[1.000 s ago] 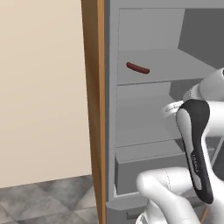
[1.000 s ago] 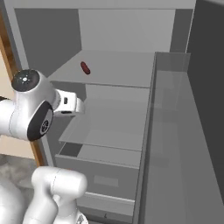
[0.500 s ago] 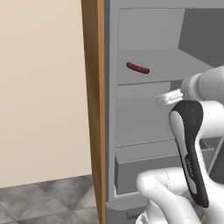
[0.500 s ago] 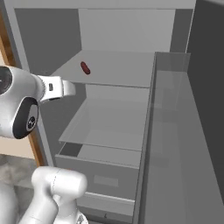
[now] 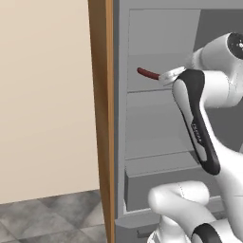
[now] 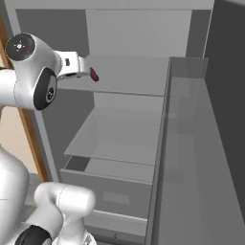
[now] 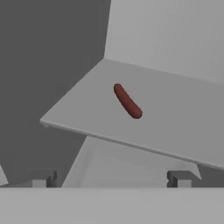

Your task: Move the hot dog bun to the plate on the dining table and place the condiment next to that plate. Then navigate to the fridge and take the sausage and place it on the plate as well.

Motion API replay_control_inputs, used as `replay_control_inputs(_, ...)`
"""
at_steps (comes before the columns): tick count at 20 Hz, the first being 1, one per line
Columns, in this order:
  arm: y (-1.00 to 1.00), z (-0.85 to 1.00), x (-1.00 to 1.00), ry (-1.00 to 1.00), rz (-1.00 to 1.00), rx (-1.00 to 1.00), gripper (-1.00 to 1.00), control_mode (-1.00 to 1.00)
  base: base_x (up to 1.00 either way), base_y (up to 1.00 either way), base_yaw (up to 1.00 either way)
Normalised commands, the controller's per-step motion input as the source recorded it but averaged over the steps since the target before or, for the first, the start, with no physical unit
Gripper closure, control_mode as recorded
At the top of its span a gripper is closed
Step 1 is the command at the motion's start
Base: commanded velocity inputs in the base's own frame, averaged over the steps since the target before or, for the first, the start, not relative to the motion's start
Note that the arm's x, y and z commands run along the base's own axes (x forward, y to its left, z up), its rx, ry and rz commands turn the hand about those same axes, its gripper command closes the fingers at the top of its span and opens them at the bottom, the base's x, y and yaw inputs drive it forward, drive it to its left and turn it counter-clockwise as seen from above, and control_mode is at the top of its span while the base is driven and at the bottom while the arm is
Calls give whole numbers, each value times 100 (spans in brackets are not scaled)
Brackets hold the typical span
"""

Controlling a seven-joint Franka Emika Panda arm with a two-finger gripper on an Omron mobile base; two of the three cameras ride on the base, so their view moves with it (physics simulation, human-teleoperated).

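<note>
Just short of the fridge (image 6: 191,119) shelf, my gripper (image 7: 113,178) has risen to the upper shelf's height since a second ago, jaws spread wide and empty. Ahead, apart, the sausage (image 7: 127,101) lies on that shelf, so reaching in comes next.
</note>
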Motion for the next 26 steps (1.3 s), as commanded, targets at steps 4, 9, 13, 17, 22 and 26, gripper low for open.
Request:
replay_control_inputs(4, -2, -23, 94, 1, 3, 0, -100, -100, 0, 0, 0)
replay_control_inputs(9, -6, -55, 92, 4, 3, 4, -100, -100, 0, 0, 0)
replay_control_inputs(13, -5, -26, 81, 0, 3, 5, -100, -100, 0, 0, 0)
replay_control_inputs(17, -1, -1, 87, 1, 0, 1, -100, -100, 0, 0, 0)
replay_control_inputs(22, 0, -4, 79, 12, 0, 0, -100, -100, 0, 0, 0)
replay_control_inputs(26, 0, -16, 57, 16, 0, 0, -100, -100, 0, 0, 0)
